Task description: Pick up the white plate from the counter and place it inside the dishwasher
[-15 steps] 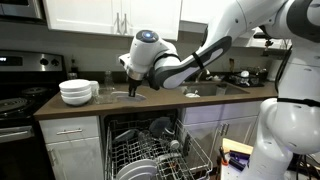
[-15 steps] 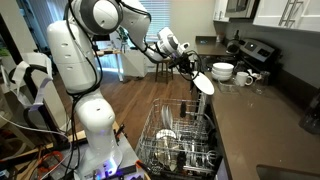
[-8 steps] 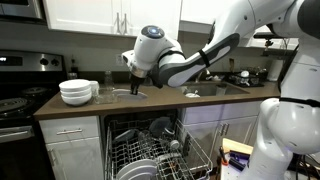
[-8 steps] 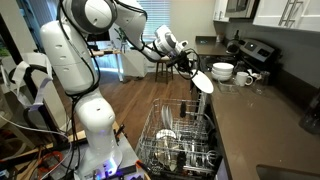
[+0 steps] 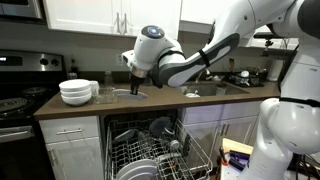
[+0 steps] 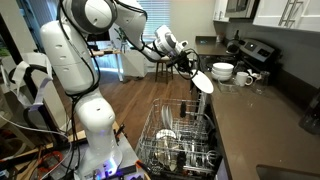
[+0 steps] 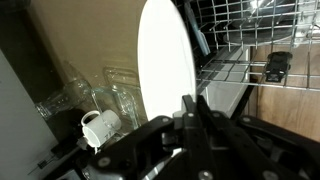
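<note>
Since one second ago the arm (image 5: pixel 185 65) has gone a little higher and its elbow has shifted; in the last half second nothing visible has moved. The gripper (image 6: pixel 192 70) hangs in the air with the plate (image 6: pixel 203 82) in it, and the jaws pinch the plate at its rim. In the wrist view the plate (image 7: pixel 165 75) stands on edge as a tall white oval, and the dark fingers (image 7: pixel 190 118) close on its lower rim. The plate touches neither the counter (image 6: pixel 265 115) nor the rack (image 6: pixel 180 140); it is above the far end of the pulled-out rack, just beside the counter edge. In an exterior view the gripper (image 5: pixel 135 90) is in front of the counter (image 5: pixel 170 103), and the plate is hard to see there. The rack (image 5: pixel 150 152) already holds some dishes. A stack of white bowls (image 5: pixel 76 92) stands on the counter, apart from the gripper. The wrist view also shows a white mug (image 7: pixel 98 125) and clear glasses (image 7: pixel 118 95) on the counter side, and part of the rack (image 7: pixel 250 50).
</note>
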`<state>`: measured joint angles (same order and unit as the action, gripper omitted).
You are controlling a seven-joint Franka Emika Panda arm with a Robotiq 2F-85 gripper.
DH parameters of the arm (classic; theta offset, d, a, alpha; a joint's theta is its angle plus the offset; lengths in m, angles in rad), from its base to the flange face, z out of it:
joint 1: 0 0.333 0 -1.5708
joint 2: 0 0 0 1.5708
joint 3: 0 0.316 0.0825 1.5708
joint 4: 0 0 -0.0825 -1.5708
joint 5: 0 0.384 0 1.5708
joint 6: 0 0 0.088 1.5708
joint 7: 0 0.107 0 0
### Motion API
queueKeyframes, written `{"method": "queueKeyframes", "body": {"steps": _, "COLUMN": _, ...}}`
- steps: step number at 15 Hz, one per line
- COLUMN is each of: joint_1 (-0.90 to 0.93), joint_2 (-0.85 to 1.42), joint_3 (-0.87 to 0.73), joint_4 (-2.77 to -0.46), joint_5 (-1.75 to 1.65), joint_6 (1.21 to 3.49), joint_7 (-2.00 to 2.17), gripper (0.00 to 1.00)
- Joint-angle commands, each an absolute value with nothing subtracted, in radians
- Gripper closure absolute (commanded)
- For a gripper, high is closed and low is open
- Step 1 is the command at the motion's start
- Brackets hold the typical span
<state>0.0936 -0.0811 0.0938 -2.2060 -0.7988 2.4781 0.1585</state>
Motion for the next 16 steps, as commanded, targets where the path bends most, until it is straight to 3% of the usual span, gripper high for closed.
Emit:
{"method": "queueKeyframes", "body": {"steps": 1, "joint_1": 0.088, "joint_2": -0.081, "joint_3": 0.1, "joint_4": -2.205, "joint_5": -0.796, "joint_6": 2.477, "joint_7": 0.156, "gripper": 0.95}}
{"method": "queueKeyframes", "body": {"steps": 16, "joint_1": 0.105, "joint_2": -0.05, "joint_3": 0.116, "joint_4": -2.235, "joint_5": -0.731, "joint_6": 2.478, "joint_7": 0.158, "gripper": 0.95}}
